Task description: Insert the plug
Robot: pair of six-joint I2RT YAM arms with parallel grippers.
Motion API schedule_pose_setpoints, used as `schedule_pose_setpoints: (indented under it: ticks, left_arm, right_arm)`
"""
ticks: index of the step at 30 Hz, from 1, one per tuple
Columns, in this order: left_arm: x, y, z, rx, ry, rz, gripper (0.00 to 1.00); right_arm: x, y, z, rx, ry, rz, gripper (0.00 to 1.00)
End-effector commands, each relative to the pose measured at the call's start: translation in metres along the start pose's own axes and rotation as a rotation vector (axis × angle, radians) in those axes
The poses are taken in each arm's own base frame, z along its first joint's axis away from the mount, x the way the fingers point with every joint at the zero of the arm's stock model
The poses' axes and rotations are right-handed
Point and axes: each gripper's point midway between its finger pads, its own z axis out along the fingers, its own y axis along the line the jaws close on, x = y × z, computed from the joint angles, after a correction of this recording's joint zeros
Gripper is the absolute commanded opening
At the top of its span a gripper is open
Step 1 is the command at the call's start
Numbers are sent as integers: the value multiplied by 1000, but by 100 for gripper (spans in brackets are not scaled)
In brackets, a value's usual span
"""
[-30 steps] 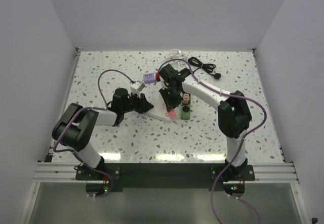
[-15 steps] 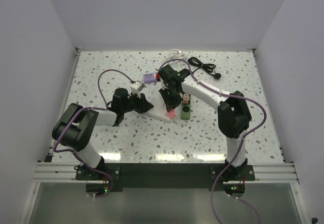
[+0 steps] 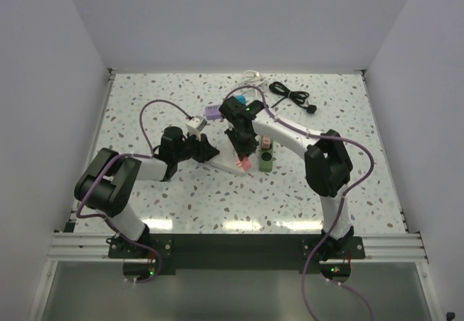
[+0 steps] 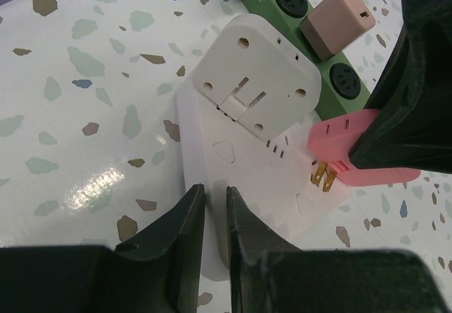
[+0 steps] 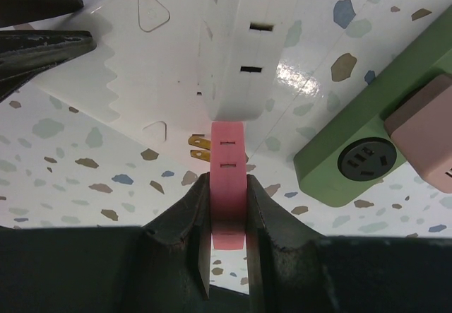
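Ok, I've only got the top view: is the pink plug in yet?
Observer: No. The right wrist view shows the pink plug with its brass prongs bare, outside the white socket block.
Operator: Is the grip good?
Observer: The right tool pinches the plug's flat sides between both fingers.
Operator: And the other arm?
Observer: The left tool is shut on the thin edge of the white base plate.

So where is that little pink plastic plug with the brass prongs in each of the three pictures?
Top external: the pink plastic plug lies near the picture's centre, mid-table.
Left wrist: the plug is at the right, its prongs towards the white block.
Right wrist: the plug is at bottom centre, pinched in the right gripper.
Shared landmark: the white socket block beside it.
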Motion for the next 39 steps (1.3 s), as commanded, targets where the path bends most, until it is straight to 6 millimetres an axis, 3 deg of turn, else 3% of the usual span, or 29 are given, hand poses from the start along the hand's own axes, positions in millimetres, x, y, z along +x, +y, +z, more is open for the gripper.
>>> schedule_pose_setpoints:
  ticks: [1, 5, 10, 11, 12, 13, 15, 16, 18, 19, 21, 26, 32, 39]
  left_arm:
    - [8, -18, -4, 83, 22, 20, 22]
    - [7, -18, -4, 82, 18, 23, 21]
    - [-5, -17, -11, 53, -24, 53, 23]
    - [-13, -20, -14, 49, -46, 66, 28]
    - [-17, -22, -17, 52, -63, 76, 40]
    - [-21, -25, -19, 57, -79, 86, 46]
    - [-31, -32, -28, 62, -118, 110, 56]
    - [-34, -34, -31, 66, -130, 117, 59]
    - [-42, -43, -38, 87, -165, 140, 67]
    - [-42, -50, -43, 117, -171, 150, 69]
    - [-46, -64, -47, 181, -197, 164, 74]
    - [-47, -108, -64, 421, -214, 196, 76]
    - [-51, -144, -78, 553, -223, 239, 77]
    - [-45, -161, -77, 623, -183, 248, 78]
  right_arm:
    - [-22, 19, 0, -23, -75, 20, 0]
    - [-28, 18, -11, -8, -104, 17, 0]
    - [-35, 4, -48, 39, -196, 11, 0]
    - [-36, 2, -56, 41, -219, 6, 0]
    - [-35, 0, -58, 42, -232, 7, 0]
    - [-38, -1, -74, 29, -277, 9, 0]
    - [-37, 1, -81, 4, -312, 5, 0]
    - [-37, 3, -98, -27, -357, 4, 0]
    - [-34, 5, -105, -56, -396, -5, 0]
    - [-32, 5, -117, -78, -429, -12, 0]
    - [-24, 11, -120, -132, -441, -50, 0]
    - [-20, 22, -140, -233, -563, -122, 0]
    - [-2, 36, -136, -339, -577, -225, 0]
    - [9, 49, -141, -427, -593, -302, 0]
